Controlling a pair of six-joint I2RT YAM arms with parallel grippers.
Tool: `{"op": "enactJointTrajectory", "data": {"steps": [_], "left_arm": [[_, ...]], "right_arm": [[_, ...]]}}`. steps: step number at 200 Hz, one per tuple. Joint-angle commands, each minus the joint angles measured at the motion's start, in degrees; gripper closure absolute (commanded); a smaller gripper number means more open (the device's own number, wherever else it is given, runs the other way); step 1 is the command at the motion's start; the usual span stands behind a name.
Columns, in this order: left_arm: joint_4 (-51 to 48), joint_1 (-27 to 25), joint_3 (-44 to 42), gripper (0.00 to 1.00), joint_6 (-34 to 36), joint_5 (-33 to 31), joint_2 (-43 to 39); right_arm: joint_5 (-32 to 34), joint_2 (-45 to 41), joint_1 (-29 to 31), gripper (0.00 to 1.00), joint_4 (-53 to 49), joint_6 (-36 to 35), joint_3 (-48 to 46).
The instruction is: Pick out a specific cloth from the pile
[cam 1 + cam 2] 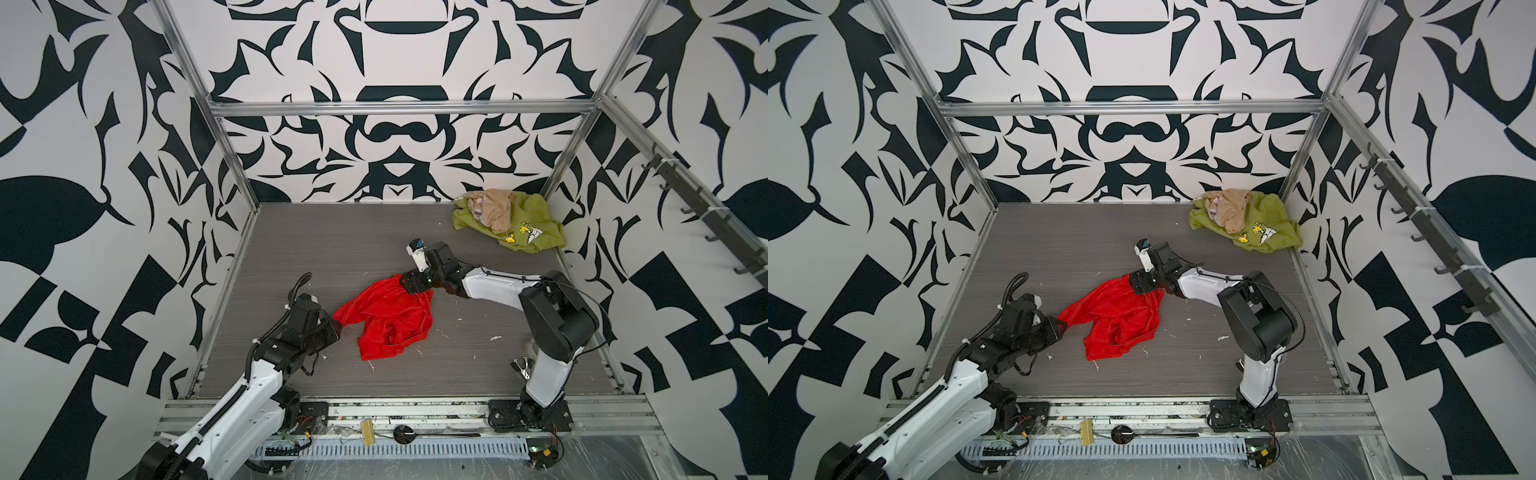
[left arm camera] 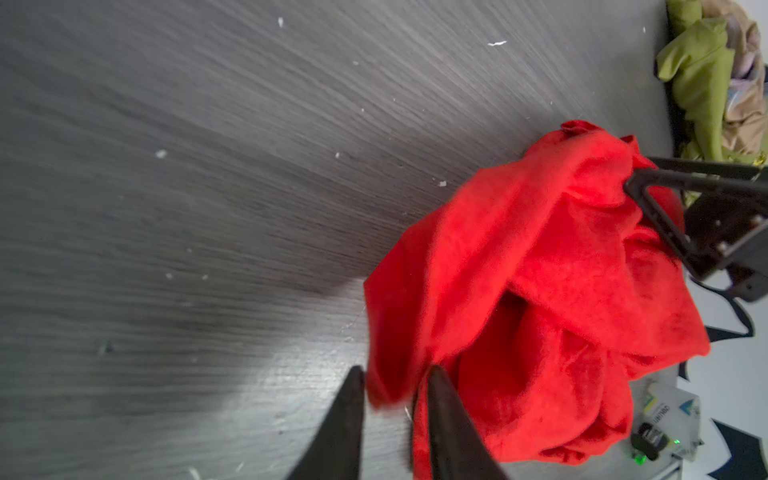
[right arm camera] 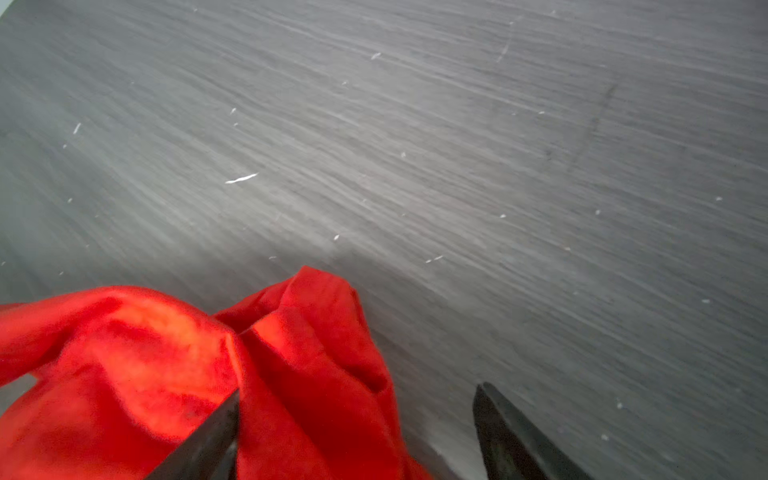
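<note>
I watch the grey table [image 1: 374, 232] in both top views from my remote station. The red cloth [image 1: 386, 322] lies crumpled near its middle, well apart from the pile [image 1: 515, 216] in the far right corner, where a beige garment [image 1: 494, 208] rests on a green shirt [image 1: 530, 214]. My right gripper [image 3: 359, 392] stands at the cloth's far edge, jaws wide, with a fold lying loose between them. My left gripper [image 2: 395, 384] sits at the cloth's near-left corner, jaws slightly parted around a red edge.
</note>
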Motion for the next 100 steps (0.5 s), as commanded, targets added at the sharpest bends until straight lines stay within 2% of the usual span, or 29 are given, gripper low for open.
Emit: {"op": "enactJointTrajectory", "data": {"steps": [1, 50, 100], "left_arm": [[-1.03, 0.78, -0.9, 0.64, 0.57, 0.51, -1.06], [-2.28, 0.98, 0.2, 0.55, 1.79, -0.12, -2.44], [-3.24, 1.1, 2.75, 0.47, 4.07, -1.36, -3.73]], "right_arm": [[-0.56, 0.12, -0.85, 0.16, 3.77, 1.3, -0.3], [-0.26, 0.98, -1.09, 0.16, 5.37, 1.69, -2.04], [-0.2, -1.66, -1.17, 0.16, 4.67, 1.23, -1.69]]}}
